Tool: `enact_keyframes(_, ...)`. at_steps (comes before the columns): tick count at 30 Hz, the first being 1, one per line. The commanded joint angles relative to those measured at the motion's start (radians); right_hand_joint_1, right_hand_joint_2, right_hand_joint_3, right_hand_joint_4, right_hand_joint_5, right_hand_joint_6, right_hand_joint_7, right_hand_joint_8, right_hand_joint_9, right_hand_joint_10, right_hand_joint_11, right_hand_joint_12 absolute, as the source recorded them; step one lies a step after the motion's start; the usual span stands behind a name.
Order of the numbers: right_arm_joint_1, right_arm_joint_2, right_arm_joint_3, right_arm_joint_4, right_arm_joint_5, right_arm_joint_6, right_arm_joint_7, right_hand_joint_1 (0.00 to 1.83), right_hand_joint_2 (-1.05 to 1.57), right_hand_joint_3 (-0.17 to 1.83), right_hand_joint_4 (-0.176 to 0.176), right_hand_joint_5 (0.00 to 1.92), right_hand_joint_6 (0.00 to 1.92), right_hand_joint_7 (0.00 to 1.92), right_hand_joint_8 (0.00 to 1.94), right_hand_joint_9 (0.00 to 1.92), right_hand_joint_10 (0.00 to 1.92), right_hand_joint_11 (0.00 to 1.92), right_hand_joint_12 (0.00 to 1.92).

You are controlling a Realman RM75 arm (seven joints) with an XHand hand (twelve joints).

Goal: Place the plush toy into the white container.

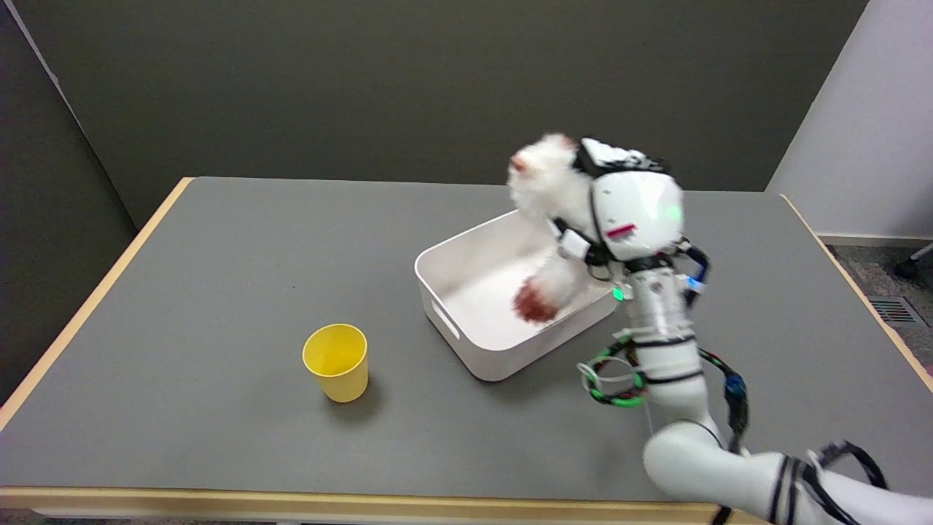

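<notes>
A fluffy white plush toy (pixel 543 186) with reddish-brown feet hangs in the air, gripped by my right hand (pixel 627 204). The hand is above the right side of the white container (pixel 452 321), a rectangular open bin near the table's middle. The toy's upper part sticks out to the left of the hand, and its reddish lower end (pixel 536 302) dangles down inside the bin's opening. My fingers are mostly hidden behind the hand's white back and the fur.
A yellow cup (pixel 337 361) stands upright to the left of the bin, nearer the front edge. The grey table (pixel 219 277) has a wooden rim. My right arm rises from the lower right, with cables looped along it.
</notes>
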Motion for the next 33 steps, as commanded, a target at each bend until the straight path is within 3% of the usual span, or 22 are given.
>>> enact_keyframes(1,0.325,-0.129,-0.072,-0.207,0.082,-0.346,0.292,1.35,1.02,0.5,-0.176,0.57,1.4,0.78,1.45,0.79,1.8,0.73,1.9)
enact_keyframes(8,0.269,-0.123,-0.048,-0.233,0.187,-0.365,0.438,1.34,1.06,0.46,-0.176,0.54,1.44,0.75,1.49,0.76,1.82,0.7,1.92)
enact_keyframes(10,0.229,-0.107,-0.025,-0.211,0.179,-0.365,0.468,1.19,1.14,0.35,-0.176,0.6,1.54,0.68,1.57,0.86,1.78,0.7,1.92)
enact_keyframes(12,0.171,-0.074,0.018,-0.155,0.191,-0.398,0.507,1.31,0.97,0.47,-0.116,0.52,1.12,0.83,1.36,0.82,1.5,0.68,1.92)
enact_keyframes(13,0.142,-0.042,0.044,-0.116,0.204,-0.421,0.532,1.19,0.84,0.63,-0.085,0.47,0.94,0.82,1.21,0.79,1.43,0.66,1.89)
enact_keyframes(14,0.1,-0.003,0.075,-0.069,0.226,-0.443,0.564,0.93,0.7,0.84,-0.057,0.43,0.82,0.75,1.05,0.75,1.4,0.62,1.83)
enact_keyframes(15,0.074,0.021,0.092,-0.042,0.238,-0.452,0.581,0.78,0.64,0.91,-0.048,0.38,0.71,0.66,0.91,0.67,1.36,0.58,1.8)
enact_keyframes(17,-0.009,0.104,0.135,0.034,0.262,-0.463,0.626,0.6,0.63,0.86,-0.055,0.28,0.52,0.46,0.6,0.45,1.2,0.49,1.76)
enact_keyframes(19,-0.059,0.168,0.144,0.074,0.265,-0.452,0.667,0.57,0.62,0.85,-0.06,0.26,0.48,0.41,0.55,0.4,1.18,0.46,1.75)
enact_keyframes(23,-0.129,0.295,0.136,0.082,0.224,-0.365,0.792,0.5,0.63,0.81,-0.07,0.2,0.4,0.29,0.44,0.29,1.06,0.41,1.71)
enact_keyframes(27,-0.201,0.367,0.174,0.008,0.116,-0.25,0.938,0.38,0.61,0.8,-0.066,0.18,0.38,0.26,0.41,0.25,1.03,0.38,1.68)
enact_keyframes(31,-0.231,0.336,0.219,-0.156,0.011,0.004,1.13,0.33,0.6,0.79,-0.062,0.17,0.38,0.26,0.4,0.23,1.01,0.35,1.64)
enact_keyframes(33,-0.228,0.284,0.238,-0.234,0.013,0.162,1.204,0.3,0.61,0.78,-0.057,0.16,0.37,0.22,0.37,0.17,0.93,0.25,1.52)
